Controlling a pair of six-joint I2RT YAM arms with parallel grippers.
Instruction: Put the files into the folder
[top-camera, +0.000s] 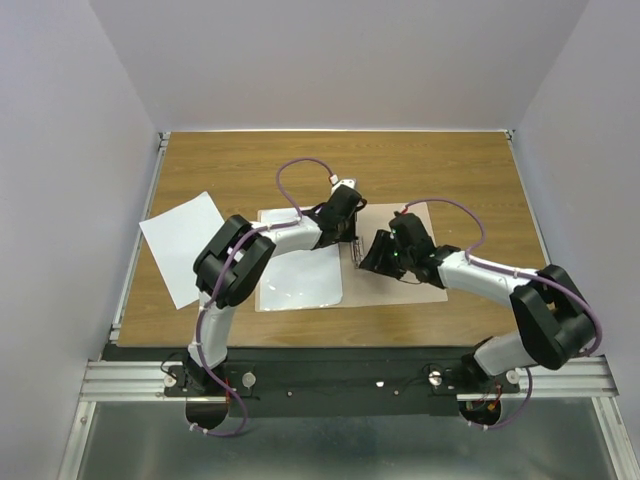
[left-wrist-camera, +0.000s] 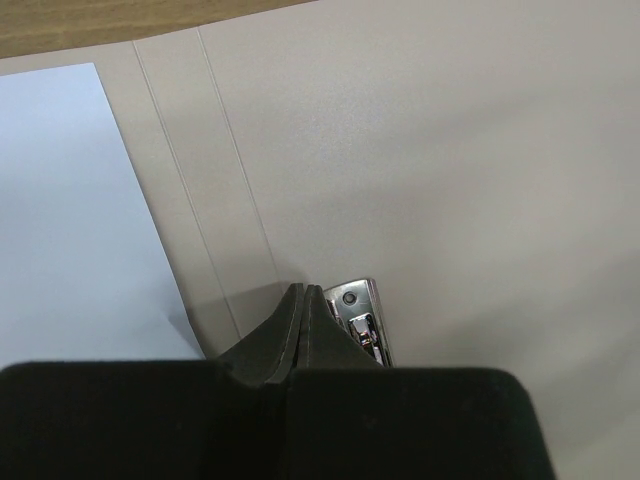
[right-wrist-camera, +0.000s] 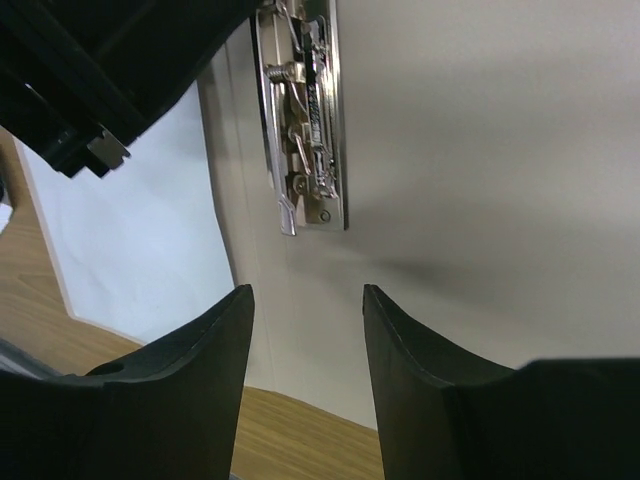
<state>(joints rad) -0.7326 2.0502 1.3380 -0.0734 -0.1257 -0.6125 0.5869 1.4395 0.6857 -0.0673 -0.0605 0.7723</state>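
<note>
Open folder mid-table, one sheet on its left leaf, second sheet on the table well left; left gripper closed, empty, tips beside the clip; right gripper jaws parted, empty, near the clip.

1 file lies on the folder; another file lies left.

The left hand and right hand crowd the clip at the folder fold; open desk lies at 12 o'clock, a white sheet at 9.
</note>
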